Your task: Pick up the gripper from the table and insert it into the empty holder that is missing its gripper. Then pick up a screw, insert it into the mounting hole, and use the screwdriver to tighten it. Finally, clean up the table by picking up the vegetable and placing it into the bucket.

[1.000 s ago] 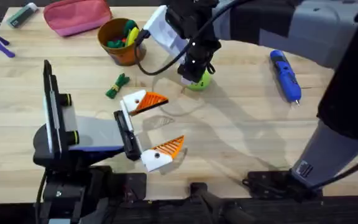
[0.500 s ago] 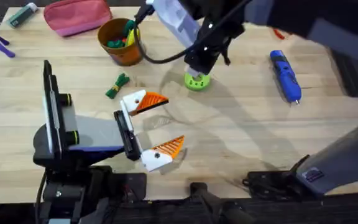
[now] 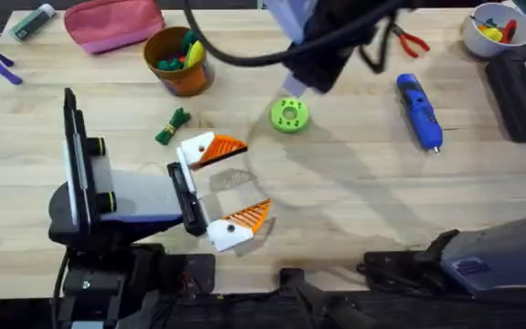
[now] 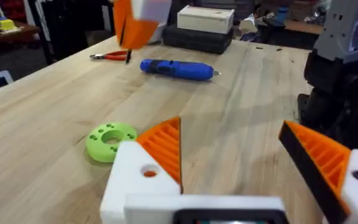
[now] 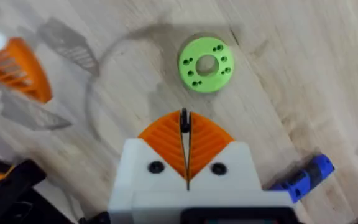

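My left gripper is held open above the table, nothing between its fingers. Its far white holder carries the orange ribbed gripper, and the mounting hole shows orange inside. My right gripper hangs high above the green disc, shut on a small black screw at its tips. The blue screwdriver lies to the right of the disc. The dark-green vegetable lies left of the holder. The orange-brown bucket stands behind it.
A pink pouch lies at the back left, and a white bowl with red-handled pliers sits at the back right. A black case lies along the right edge. Bare wood stretches between the disc and the front edge.
My right arm has lifted off the green disc and swung up and to the right, uncovering the disc. The left arm has not moved.
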You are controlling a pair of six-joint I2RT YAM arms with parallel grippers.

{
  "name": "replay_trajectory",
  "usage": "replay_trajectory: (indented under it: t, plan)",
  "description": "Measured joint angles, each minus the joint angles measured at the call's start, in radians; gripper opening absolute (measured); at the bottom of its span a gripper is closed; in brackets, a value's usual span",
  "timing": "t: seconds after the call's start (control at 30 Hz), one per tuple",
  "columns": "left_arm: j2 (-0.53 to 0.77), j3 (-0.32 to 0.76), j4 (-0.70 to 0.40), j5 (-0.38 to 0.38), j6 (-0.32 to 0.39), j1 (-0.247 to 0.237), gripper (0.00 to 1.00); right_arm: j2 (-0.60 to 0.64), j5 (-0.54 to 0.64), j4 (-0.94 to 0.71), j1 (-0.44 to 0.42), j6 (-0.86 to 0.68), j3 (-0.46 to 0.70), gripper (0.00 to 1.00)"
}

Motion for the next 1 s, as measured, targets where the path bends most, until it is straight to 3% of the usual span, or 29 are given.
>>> replay_trajectory:
  t: [0.3,0.63,1.0]
  plan:
    - [0.0,0.0,0.0,0.0,0.0,0.0,0.986,-0.088,0.0,-0.154,0.082,0.01,0.072,0.006]
    - [0.0,0.0,0.0,0.0,0.0,0.0,0.985,-0.083,0.0,-0.159,0.229,0.01,0.086,0.006]
    - [0.0,0.0,0.0,0.0,0.0,0.0,0.985,0.024,0.0,-0.256,0.271,0.01,0.313,0.006]
